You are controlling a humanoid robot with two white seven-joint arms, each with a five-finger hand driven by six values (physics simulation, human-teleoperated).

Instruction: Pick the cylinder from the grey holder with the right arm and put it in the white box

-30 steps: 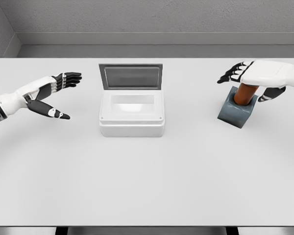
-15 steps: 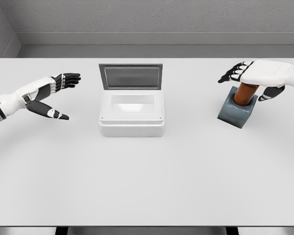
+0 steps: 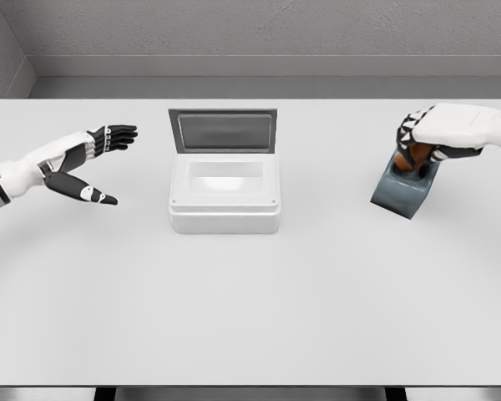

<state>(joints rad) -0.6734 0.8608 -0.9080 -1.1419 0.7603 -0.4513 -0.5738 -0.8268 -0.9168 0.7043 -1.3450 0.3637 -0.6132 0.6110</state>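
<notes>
Looks like a bare simulated test room rather than a home or shop: only a plain white table [image 3: 250, 317] under flat, even light, backed by a rough grey wall [image 3: 259, 29] with a smooth paler band along its foot, all rendered clean and unmarked.

the right hand [image 3: 441, 138] covered most of the cylinder [image 3: 411, 157], leaving only a brown sliver visible above the grey holder [image 3: 402, 190]. both forearms were cut off by the frame edges. the white box [image 3: 224, 196] floor was partly hidden by its front wall.
</notes>
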